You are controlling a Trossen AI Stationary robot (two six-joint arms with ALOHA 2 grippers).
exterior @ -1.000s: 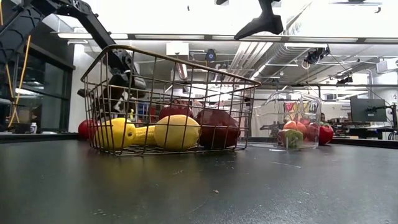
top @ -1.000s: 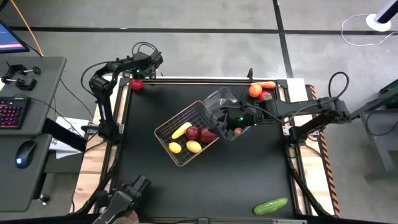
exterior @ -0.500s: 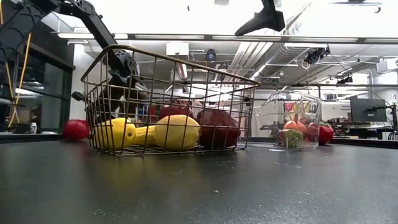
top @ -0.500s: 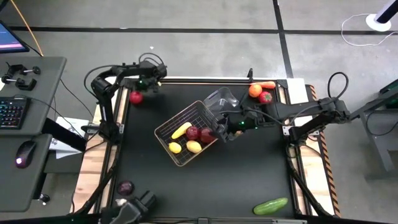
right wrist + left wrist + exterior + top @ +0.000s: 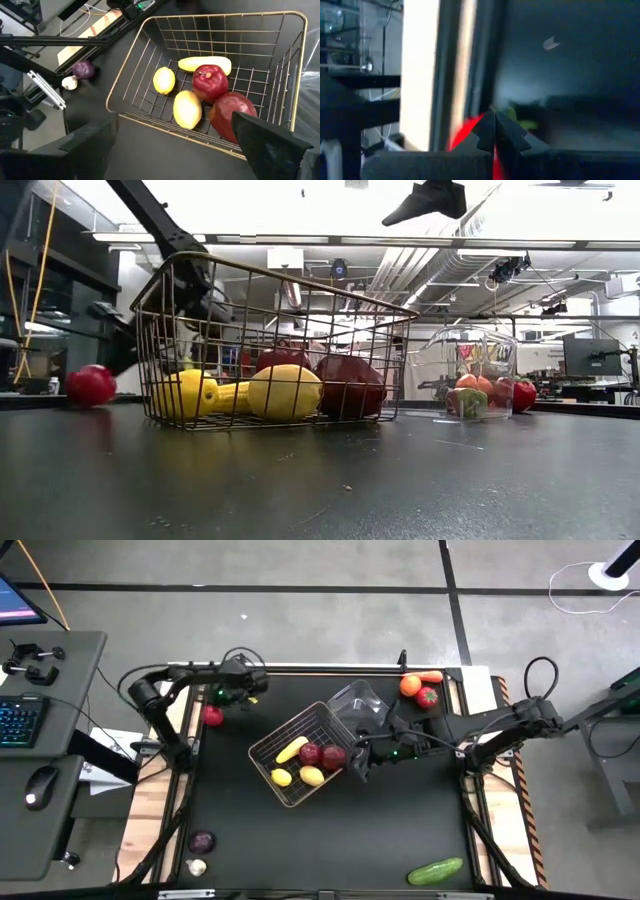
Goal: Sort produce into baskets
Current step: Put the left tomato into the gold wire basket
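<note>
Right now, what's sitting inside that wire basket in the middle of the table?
The wire basket holds a banana, a lemon, a yellow mango and two red apples. The right gripper's fingers cover part of the nearer apple and one basket corner.

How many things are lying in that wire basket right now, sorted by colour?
In the wire basket:
Yellow: 3 (banana, lemon, mango)
Red: 2 (apples)
Total: 5
</note>
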